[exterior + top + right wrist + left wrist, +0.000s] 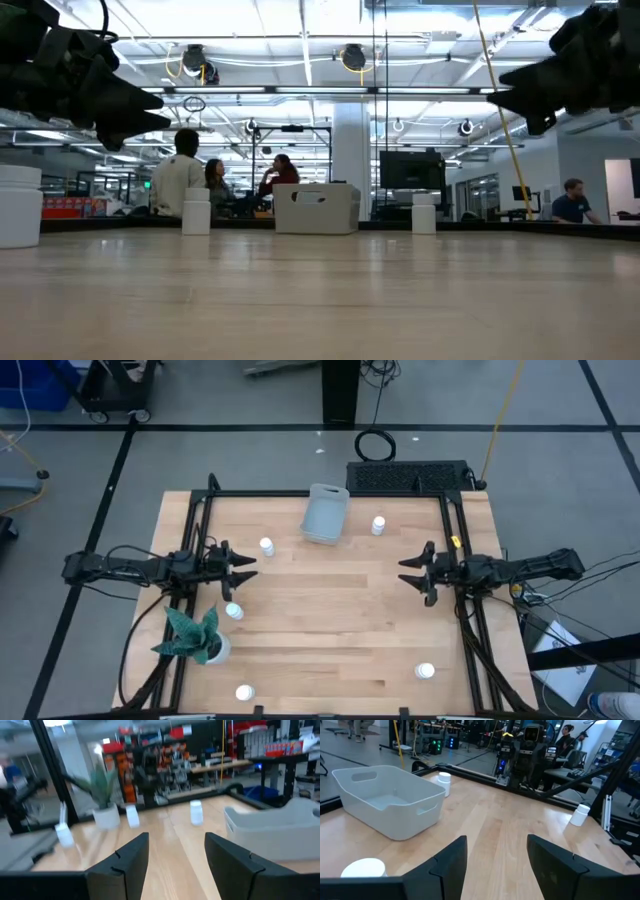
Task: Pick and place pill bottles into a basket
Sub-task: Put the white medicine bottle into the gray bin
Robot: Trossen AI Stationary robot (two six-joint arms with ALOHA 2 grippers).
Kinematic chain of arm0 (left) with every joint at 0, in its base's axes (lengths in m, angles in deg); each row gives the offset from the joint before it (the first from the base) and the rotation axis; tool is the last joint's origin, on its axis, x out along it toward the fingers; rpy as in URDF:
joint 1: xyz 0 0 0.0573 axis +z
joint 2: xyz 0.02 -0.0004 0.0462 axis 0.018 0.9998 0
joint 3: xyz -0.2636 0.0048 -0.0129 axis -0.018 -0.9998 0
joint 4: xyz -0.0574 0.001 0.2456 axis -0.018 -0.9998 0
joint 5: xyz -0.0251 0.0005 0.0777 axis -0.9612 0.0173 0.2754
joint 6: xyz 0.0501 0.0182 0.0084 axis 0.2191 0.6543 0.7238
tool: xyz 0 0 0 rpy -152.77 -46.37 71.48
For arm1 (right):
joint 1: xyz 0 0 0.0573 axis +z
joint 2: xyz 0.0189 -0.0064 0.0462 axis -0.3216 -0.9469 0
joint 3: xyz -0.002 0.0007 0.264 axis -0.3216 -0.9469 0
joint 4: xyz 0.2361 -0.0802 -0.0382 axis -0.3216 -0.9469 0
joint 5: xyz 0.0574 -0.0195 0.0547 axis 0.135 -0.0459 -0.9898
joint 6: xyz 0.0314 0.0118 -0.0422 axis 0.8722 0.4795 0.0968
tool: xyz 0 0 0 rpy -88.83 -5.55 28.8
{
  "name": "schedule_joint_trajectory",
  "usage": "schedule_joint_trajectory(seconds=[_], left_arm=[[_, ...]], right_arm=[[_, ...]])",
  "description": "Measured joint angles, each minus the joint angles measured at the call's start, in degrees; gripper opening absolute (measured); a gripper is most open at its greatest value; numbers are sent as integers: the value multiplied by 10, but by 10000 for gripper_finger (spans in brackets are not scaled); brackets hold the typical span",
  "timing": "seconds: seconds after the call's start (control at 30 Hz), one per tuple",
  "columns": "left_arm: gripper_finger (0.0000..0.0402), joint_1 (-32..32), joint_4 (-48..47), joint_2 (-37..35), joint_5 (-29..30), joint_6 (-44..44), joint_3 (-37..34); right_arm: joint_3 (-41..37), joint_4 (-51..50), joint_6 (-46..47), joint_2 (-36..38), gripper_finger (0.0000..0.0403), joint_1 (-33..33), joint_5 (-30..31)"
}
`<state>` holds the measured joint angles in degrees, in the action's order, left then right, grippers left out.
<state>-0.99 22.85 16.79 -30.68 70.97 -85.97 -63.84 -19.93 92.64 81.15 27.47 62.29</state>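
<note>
- The table (330,610) is pale wood in narrow planks, smooth with a soft sheen.
- The basket (390,802) is pale grey-blue plastic, smooth and slightly glossy.
- The pill bottles (266,546) look like plain white plastic, matt.
- The left gripper (497,865) and right gripper (177,862) have dark, matt fingers that look like moulded plastic.
- The frame (320,494) edging the table is black metal rail.
- The plant (192,632) has green leaves in a smooth white pot.
</note>
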Motion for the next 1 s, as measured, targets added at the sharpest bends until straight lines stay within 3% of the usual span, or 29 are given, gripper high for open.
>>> schedule_joint_trajectory(seconds=[0.23,0.47,0.73,1.0], left_arm=[[212,0,1,0,0,1,0],[212,0,1,0,1,1,0],[212,0,1,0,1,1,0],[212,0,1,0,1,-14,0]], right_arm=[[7,47,-22,-13,187,0,0],[62,29,12,-110,187,34,-32],[212,-101,67,-292,190,116,2],[419,-371,216,-488,229,197,29]])
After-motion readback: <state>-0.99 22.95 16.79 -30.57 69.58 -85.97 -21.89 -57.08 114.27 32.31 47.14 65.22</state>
